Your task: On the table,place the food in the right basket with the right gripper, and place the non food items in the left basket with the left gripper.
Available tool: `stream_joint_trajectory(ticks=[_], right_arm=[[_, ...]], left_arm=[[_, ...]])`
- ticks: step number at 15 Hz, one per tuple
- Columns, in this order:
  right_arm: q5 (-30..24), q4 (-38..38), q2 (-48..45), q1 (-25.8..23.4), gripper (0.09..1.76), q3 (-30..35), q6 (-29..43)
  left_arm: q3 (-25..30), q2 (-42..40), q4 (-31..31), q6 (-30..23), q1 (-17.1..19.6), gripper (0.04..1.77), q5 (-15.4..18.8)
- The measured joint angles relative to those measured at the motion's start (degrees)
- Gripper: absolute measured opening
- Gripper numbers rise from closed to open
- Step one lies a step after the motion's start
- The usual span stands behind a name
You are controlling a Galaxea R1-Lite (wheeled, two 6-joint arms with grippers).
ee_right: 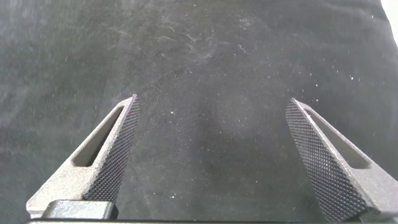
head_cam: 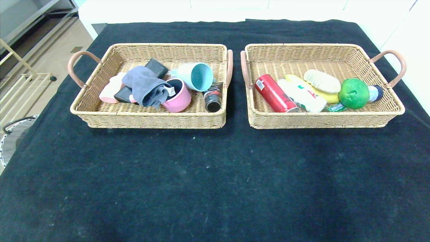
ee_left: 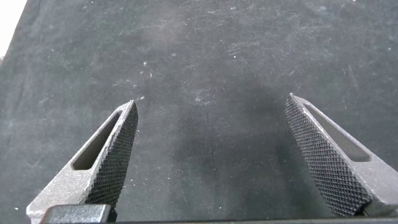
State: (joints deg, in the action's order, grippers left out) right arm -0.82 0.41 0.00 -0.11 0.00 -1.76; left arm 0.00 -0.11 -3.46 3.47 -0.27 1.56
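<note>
Both baskets (head_cam: 100, 111) filled, left gripper (ee_left: 211, 155) and right gripper (ee_right: 211, 155) hang wide open, empty; a stray descent could snag cloth (head_cam: 215, 185).

The left claw (ee_left: 211, 106) has two grey metal fingers (ee_left: 118, 149), each a tapering wedge with a long slot in its side and a dark cross-hatched grip face. The right claw (ee_right: 211, 106) has the same fingers (ee_right: 317, 158)
</note>
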Motion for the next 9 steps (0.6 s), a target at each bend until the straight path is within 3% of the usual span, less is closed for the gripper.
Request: stream_joint_trajectory(ticks=[4,9], right_arm=[[0.30,-0.04,0.00,0.04,1.71,0.00,1.18],[1.04,0.02,-0.02,0.00,1.71,0.00,1.38]], left_arm=[[0.00,0.01,-0.41,-3.66,0.00,1.72,-1.45],[0.00,0.09,-0.44,-3.91,0.06,1.72,-1.46]])
